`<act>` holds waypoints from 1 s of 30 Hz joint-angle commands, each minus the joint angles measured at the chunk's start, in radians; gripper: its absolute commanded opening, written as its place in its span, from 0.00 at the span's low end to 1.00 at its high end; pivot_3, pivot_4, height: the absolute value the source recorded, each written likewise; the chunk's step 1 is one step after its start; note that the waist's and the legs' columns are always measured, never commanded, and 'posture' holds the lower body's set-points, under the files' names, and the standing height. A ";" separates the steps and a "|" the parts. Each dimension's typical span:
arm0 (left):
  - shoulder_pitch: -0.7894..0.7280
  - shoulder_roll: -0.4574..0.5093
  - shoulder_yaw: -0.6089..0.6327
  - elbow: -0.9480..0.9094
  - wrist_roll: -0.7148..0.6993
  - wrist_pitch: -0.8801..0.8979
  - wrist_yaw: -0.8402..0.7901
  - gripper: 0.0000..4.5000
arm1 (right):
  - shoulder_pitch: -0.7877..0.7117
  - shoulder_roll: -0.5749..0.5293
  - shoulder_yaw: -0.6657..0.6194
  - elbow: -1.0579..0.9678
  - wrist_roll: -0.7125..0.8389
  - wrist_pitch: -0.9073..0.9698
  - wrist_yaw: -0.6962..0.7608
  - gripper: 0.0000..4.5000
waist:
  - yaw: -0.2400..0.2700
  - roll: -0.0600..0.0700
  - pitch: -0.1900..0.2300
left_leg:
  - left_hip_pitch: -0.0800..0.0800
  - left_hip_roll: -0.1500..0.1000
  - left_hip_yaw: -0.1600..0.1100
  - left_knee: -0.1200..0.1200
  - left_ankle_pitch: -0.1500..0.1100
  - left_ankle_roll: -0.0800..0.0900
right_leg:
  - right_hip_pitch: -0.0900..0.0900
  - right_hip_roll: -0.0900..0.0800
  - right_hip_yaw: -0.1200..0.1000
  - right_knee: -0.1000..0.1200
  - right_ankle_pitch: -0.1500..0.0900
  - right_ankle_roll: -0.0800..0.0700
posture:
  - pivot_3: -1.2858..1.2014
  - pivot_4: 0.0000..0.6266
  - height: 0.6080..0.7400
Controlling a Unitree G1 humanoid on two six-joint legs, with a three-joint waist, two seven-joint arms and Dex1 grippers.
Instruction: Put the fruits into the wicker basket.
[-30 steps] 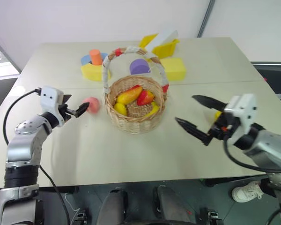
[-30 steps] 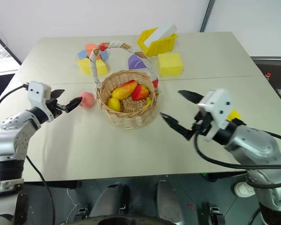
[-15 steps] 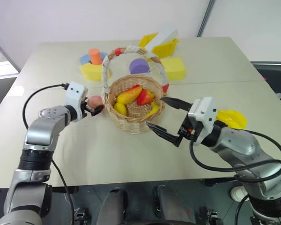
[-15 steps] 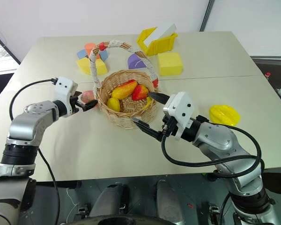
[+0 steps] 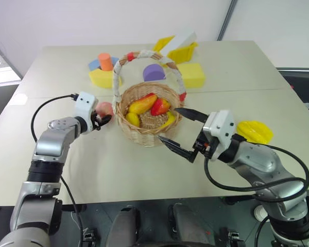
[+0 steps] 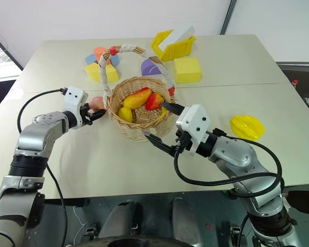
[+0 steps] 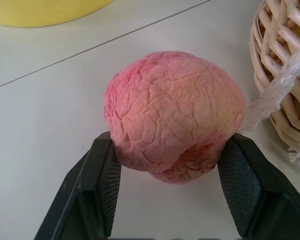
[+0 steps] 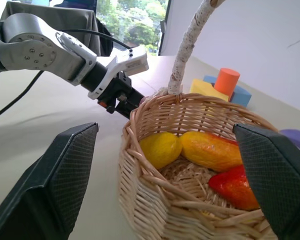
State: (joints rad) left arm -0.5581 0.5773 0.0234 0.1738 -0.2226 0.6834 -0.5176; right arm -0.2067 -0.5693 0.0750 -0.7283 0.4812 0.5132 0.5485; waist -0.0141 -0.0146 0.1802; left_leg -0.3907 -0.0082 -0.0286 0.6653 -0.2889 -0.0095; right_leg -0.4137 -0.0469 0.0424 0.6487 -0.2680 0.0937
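Peach [image 7: 172,117] on beige table [image 5: 118,170], white wall [image 5: 92,20]

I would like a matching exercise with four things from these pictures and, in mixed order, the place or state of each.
Things:
1. peach
2. star fruit
3. right gripper
4. purple block

Places or states:
a. behind the basket
b. open, held near the basket's rim
c. between the left gripper's fingers
d. lying on the table, on the right

Pairs: 1-c, 2-d, 3-b, 4-a
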 commanded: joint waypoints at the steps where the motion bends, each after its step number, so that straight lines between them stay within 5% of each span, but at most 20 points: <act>1: 0.011 0.030 0.060 -0.034 0.003 -0.025 0.008 0.61 | -0.022 0.012 0.004 -0.001 -0.011 -0.025 0.008 1.00 | 0.000 0.000 0.000 | 0.000 0.000 0.000 0.000 0.000 0.000 | 0.000 0.000 0.000 0.000 0.000 0.000 | 0.52 0.24 1.00; 8: 0.209 0.130 0.371 -0.345 -0.309 -0.028 -0.226 0.61 | -0.062 -0.003 -0.032 0.027 0.004 -0.021 0.035 1.00 | -0.002 0.000 0.000 | -0.003 0.002 0.001 -0.001 0.000 -0.001 | -0.005 -0.001 0.002 0.000 0.000 0.000 | 0.52 0.24 1.00; 12: 0.265 0.200 0.401 -0.559 -0.507 0.075 -0.335 0.61 | -0.090 -0.014 -0.069 0.075 0.012 -0.025 0.064 1.00 | 0.009 -0.001 0.000 | -0.002 0.000 0.000 -0.001 0.000 -0.001 | -0.002 -0.004 0.001 -0.001 0.000 -0.001 | 0.52 0.24 1.00; 23: -0.016 0.015 -0.068 -0.546 -0.278 0.090 -0.099 0.61 | -0.088 -0.029 -0.112 0.092 -0.014 -0.010 0.062 1.00 | 0.004 -0.001 0.000 | 0.000 -0.002 0.001 0.000 0.000 -0.001 | 0.002 -0.002 -0.001 -0.002 0.000 0.000 | 0.52 0.24 1.00; 27: -0.042 0.003 -0.098 -0.511 -0.253 0.044 -0.149 0.94 | -0.007 -0.097 -0.202 0.083 -0.040 0.023 0.043 1.00 | 0.000 -0.001 0.000 | -0.001 0.000 0.001 0.000 0.000 -0.001 | 0.000 0.000 -0.001 -0.001 0.000 0.000 | 0.52 0.24 1.00; 30: -0.040 -0.005 -0.091 -0.522 -0.288 0.012 -0.209 0.98 | 0.087 -0.204 -0.290 0.131 -0.114 0.033 0.052 1.00 | 0.003 -0.001 0.000 | -0.001 0.001 0.002 0.000 0.001 -0.001 | 0.001 0.000 -0.001 -0.001 0.000 0.000 | 0.52 0.24 1.00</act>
State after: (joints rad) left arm -0.5864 0.5703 -0.0839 -0.3178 -0.4918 0.7286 -0.6923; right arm -0.1368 -0.7402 -0.1508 -0.6004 0.4039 0.5506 0.5990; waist -0.0108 -0.0154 0.1801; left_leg -0.3915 -0.0079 -0.0267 0.6655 -0.2883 -0.0100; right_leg -0.4125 -0.0468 0.0413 0.6474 -0.2681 0.0934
